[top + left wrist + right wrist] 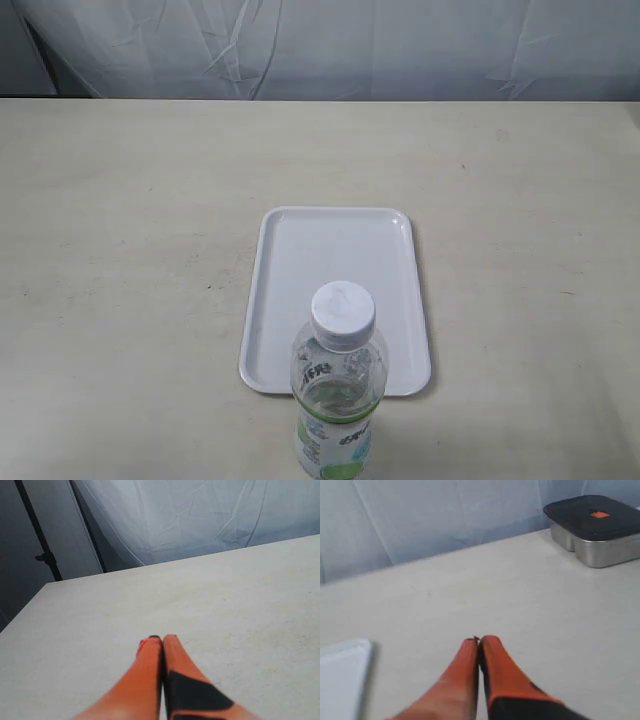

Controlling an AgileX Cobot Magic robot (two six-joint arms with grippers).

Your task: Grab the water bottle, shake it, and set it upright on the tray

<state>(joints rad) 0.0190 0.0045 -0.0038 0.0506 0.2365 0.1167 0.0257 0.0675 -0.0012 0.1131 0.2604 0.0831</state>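
Now: water bottle (338, 400) upright by tray (330, 250) edge, apart from L hand (162, 638), R hand (479, 640); both pinched together, empty.

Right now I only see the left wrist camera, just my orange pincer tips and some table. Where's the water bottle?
Observer: The water bottle stands upright with its white cap on. It is at the near edge of the exterior view, about in the middle.
Operator: Is it standing in the right place yet?
Observer: It doesn't look so. The white tray lies flat just behind it with nothing showing on it, and the bottle's label hangs below the tray's near rim. The frame cuts off the bottle's base, so I can't be sure.
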